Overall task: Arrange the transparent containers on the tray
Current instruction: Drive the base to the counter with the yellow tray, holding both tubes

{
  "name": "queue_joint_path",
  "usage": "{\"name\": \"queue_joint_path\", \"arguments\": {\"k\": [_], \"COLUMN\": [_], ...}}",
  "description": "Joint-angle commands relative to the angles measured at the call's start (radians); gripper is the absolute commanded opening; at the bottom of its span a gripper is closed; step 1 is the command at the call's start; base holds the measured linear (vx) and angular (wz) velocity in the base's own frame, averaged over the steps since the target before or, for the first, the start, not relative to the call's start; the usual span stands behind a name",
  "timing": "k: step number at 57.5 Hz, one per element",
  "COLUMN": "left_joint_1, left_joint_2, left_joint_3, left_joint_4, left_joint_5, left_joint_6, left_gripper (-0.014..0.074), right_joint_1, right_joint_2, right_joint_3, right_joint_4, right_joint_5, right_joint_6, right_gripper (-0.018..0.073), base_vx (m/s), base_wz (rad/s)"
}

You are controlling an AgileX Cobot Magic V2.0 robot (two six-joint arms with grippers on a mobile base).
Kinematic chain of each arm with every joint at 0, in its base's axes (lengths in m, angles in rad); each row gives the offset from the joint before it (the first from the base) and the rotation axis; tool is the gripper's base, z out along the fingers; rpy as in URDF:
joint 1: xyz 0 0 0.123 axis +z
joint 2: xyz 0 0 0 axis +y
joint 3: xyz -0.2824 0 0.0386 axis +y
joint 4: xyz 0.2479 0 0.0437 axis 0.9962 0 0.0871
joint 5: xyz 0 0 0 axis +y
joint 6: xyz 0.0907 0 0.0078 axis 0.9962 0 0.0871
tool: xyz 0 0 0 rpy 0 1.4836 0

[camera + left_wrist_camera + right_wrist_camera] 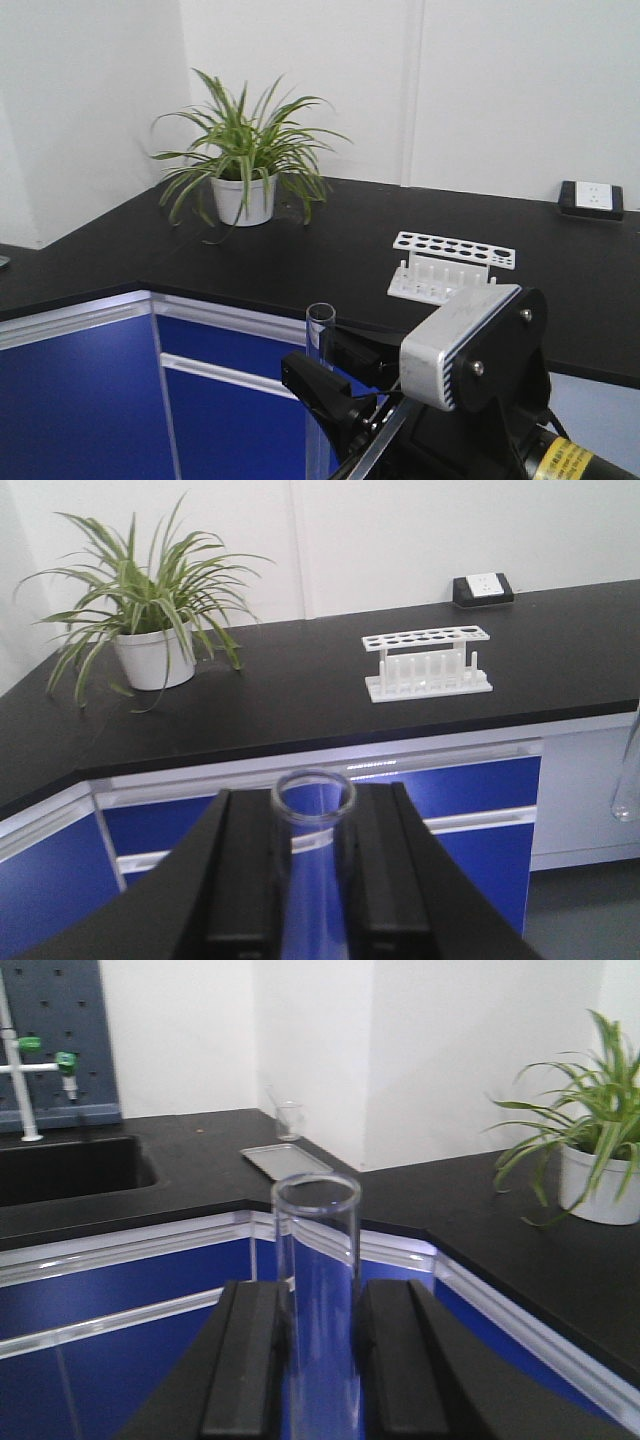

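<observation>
- Fingers (245, 880) of the left gripper (313, 820): black, closed to a narrow gap on the left tube (313, 890), one on each side just below its round rim. The tube is upright with its open end up.
- Right gripper (318, 1290): clamped in the same way on the right tube (318, 1230), which stands upright and rises well above the fingertips.
- Both tubes: clear, colourless glass, held in the air in front of the blue cabinet fronts (470, 800), below and nearer than the potted plant (140, 590).
- Black counter (300, 700): carries the plant, in a white pot, near its inner corner.
- White rack (427, 662): on the counter to the right of the plant and well apart from it, with a row of holes in its top plate.
- Socket box (483, 588): farther right of the plant, against the wall.
- Grey flat pan (285, 1160): on the counter to the left of the plant, with a small clear beaker (289, 1120) just behind it.
- Sink (70, 1165): farther left of the plant, beyond the pan.
</observation>
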State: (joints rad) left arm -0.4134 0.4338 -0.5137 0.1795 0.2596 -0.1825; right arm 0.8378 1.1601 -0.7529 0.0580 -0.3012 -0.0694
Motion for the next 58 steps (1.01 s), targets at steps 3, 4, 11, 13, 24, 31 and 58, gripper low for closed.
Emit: {"name": "queue_joint_path", "arguments": {"k": [3,4,11,13,24,31,58], "left_joint_1": [-0.003,-0.003,-0.003,-0.003,-0.003,-0.003,-0.003], "left_joint_2": [0.004,0.004,0.004,0.004,0.004,0.004,0.004], "left_joint_3": [-0.027,-0.027,-0.027,-0.027,-0.027,-0.027,-0.027], "left_joint_4": [0.003,0.003,0.003,0.003,0.003,0.003,0.003], "left_joint_5": [-0.087,-0.087,-0.087,-0.087,-0.087,-0.087,-0.087], "left_joint_6": [-0.006,-0.006,-0.006,-0.006,-0.006,-0.006,-0.006], "left_gripper": [0.0167,0.0167,0.0167,0.0167,0.0167,0.0167,0.0167], "right_joint_1": [0.0,0.0,0.0,0.0,0.0,0.0,0.0], "right_joint_2": [-0.024,-0.024,-0.024,-0.024,-0.024,-0.024,-0.024], "right_joint_3": [-0.034,-0.034,-0.034,-0.034,-0.034,-0.034,-0.034], "right_joint_4": [-0.01,-0.01,-0.01,-0.01,-0.01,-0.01,-0.01], "right_joint_5": [-0.084,-0.084,-0.084,-0.084,-0.084,-0.084,-0.084], "right_joint_6": [-0.009,-0.009,-0.009,-0.009,-0.009,-0.009,-0.009], "right_gripper": [0.023,0.023,0.023,0.023,0.023,0.023,0.023], "base_vx": [-0.25,-0.25,-0.24,-0.21,-0.18,-0.13,-0.08], "base_wz": [0.24,0.25,0.27,0.3,0.36,0.44,0.51]}}
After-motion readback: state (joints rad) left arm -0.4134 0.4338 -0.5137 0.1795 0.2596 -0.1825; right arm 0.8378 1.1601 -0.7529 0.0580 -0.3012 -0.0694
